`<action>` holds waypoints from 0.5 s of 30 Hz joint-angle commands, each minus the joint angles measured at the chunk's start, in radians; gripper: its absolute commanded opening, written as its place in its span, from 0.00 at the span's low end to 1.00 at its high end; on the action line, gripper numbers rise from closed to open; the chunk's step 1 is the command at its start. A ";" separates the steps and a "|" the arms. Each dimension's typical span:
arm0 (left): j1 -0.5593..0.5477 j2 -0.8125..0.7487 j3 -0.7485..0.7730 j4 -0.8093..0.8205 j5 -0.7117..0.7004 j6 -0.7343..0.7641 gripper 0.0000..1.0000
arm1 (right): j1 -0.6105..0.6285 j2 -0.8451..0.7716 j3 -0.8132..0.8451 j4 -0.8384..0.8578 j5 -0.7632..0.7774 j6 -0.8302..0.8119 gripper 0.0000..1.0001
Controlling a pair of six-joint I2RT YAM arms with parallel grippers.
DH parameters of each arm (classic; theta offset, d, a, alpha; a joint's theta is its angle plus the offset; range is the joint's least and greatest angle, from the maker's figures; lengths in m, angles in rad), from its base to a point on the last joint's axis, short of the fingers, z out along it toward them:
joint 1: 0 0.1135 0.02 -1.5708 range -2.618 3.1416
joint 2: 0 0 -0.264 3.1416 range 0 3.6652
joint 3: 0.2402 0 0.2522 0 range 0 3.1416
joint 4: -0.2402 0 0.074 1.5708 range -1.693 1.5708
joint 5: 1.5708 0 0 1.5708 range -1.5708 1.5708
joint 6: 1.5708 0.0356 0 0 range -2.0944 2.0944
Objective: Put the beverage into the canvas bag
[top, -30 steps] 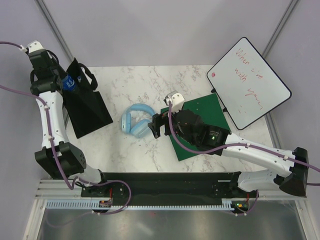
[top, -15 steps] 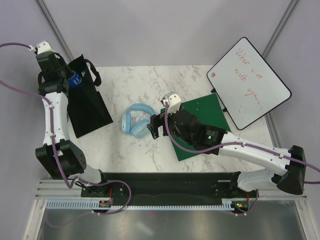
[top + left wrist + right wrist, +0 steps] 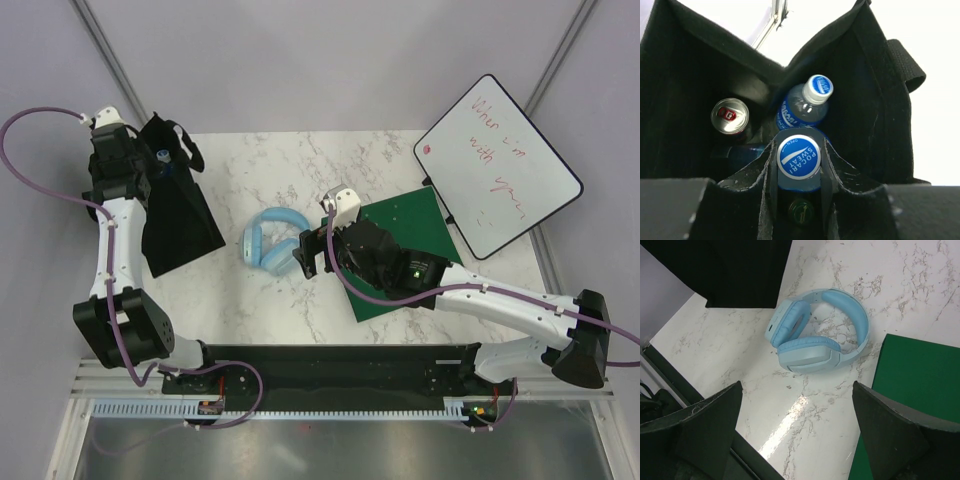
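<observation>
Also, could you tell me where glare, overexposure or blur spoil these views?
Left wrist: everything beyond the canvas bag is blown out white, its interior murky. Right wrist: a glare streak on the table, headphones sharp. Top external: evenly lit, crisp.

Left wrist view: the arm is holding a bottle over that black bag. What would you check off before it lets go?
1. The held bottle is clamped firmly between the left jaws: ok.
2. The held bottle sits within the open mouth of the canvas bag, with cloth walls on all sides: ok.
3. There is free space under it, beside the can and the second bottle already inside: cannot tell, as it is too dark below.
4. It is low enough for a gentle release: cannot tell.
5. The right jaws are open and away from the bag, above the headphones: ok.
</observation>
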 commanded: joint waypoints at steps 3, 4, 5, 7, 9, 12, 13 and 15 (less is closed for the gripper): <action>0.018 -0.050 0.042 -0.015 -0.087 0.061 0.02 | -0.004 0.006 0.027 0.044 -0.019 0.025 0.98; 0.017 -0.044 0.024 -0.018 -0.062 0.052 0.02 | -0.004 0.006 0.030 0.046 -0.025 0.028 0.98; 0.018 -0.028 0.019 -0.022 -0.053 0.046 0.02 | -0.002 0.008 0.033 0.046 -0.030 0.030 0.98; 0.017 -0.008 0.019 -0.048 -0.028 0.032 0.02 | -0.004 0.008 0.030 0.043 -0.041 0.034 0.98; 0.017 0.021 0.034 -0.071 -0.015 0.024 0.02 | -0.004 -0.001 0.022 0.043 -0.032 0.034 0.98; 0.017 0.041 0.036 -0.111 0.010 0.015 0.02 | -0.002 -0.011 0.013 0.041 -0.013 0.031 0.98; 0.017 0.044 0.034 -0.136 0.019 0.015 0.02 | -0.002 -0.009 0.012 0.043 -0.012 0.031 0.98; 0.015 0.050 0.034 -0.168 0.022 0.013 0.02 | -0.004 -0.005 0.015 0.041 -0.018 0.031 0.98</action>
